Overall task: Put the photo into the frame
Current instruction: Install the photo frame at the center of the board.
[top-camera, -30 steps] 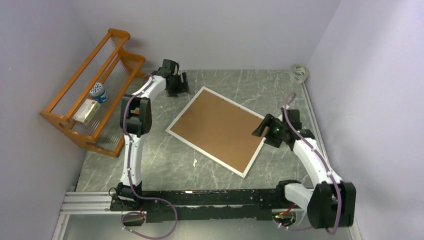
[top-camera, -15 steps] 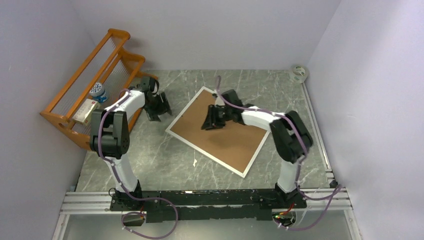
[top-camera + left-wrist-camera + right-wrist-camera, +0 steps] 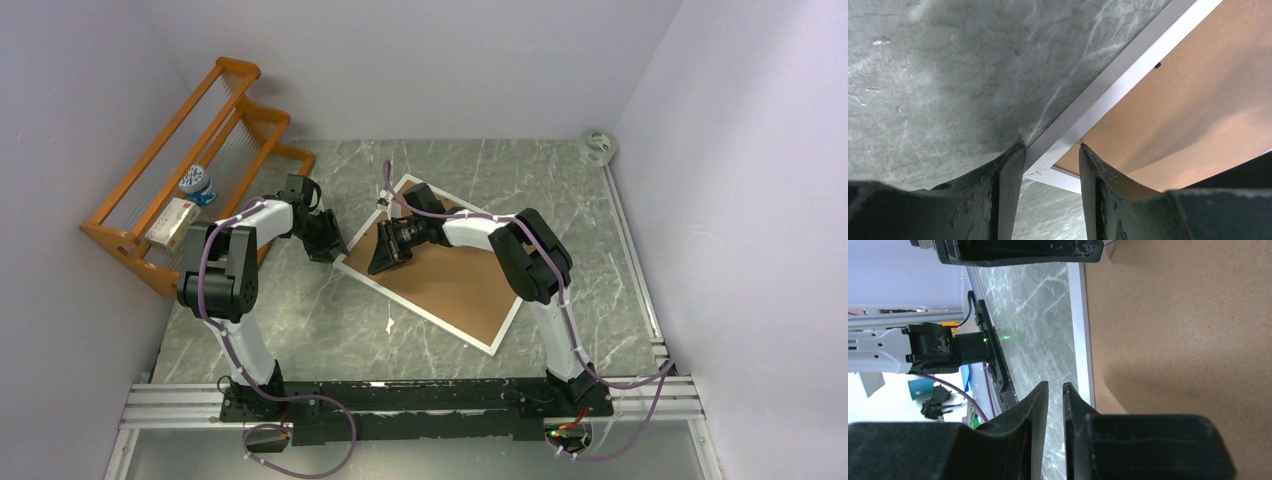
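On the marbled table (image 3: 320, 330), the frame (image 3: 460, 280) lies face down with its brown back up, probably so the back can be opened. The left gripper (image 3: 1050, 147), half spread, straddles the white rim at the frame's left corner, seemingly to steady it. Just beside it, the right gripper (image 3: 1055, 385) hovers over the back's edge, fingers almost pressed together, holding nothing. The photo is nowhere visible.

Left tool (image 3: 326, 240) reached frame (image 3: 460, 272) corner, right tool (image 3: 384, 256) swung across, jaws narrower
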Robot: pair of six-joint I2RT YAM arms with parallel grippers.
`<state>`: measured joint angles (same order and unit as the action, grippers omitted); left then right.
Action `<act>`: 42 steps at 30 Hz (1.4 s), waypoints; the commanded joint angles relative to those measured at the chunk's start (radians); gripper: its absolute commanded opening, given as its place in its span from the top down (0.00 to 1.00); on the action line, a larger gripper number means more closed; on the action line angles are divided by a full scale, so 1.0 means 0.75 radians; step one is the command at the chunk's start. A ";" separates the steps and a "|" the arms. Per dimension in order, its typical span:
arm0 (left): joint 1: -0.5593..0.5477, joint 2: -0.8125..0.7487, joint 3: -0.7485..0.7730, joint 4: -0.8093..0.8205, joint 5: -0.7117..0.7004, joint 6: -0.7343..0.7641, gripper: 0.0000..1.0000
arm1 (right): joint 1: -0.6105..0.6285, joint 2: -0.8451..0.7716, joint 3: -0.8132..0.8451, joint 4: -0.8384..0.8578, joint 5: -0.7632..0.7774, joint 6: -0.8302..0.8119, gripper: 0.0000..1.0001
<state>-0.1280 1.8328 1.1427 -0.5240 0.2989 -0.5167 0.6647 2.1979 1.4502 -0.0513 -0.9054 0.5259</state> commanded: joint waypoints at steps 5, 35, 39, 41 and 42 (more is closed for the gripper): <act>-0.019 0.056 -0.014 -0.076 -0.107 -0.015 0.49 | 0.005 0.021 0.026 0.001 -0.138 -0.020 0.79; -0.049 0.067 0.022 -0.147 -0.208 0.040 0.61 | -0.063 0.216 0.191 -0.574 0.128 -0.214 0.70; -0.056 0.069 0.023 -0.146 -0.205 0.040 0.61 | -0.066 0.223 0.197 -0.582 0.185 -0.232 0.64; -0.058 0.074 0.028 -0.149 -0.208 0.041 0.61 | -0.064 0.230 0.193 -0.577 0.222 -0.228 0.62; -0.058 0.077 0.030 -0.153 -0.208 0.042 0.61 | -0.065 0.236 0.190 -0.573 0.237 -0.226 0.61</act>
<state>-0.1589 1.8393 1.1732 -0.5743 0.2131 -0.5087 0.6502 2.3077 1.6073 -0.4206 -0.9749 0.4404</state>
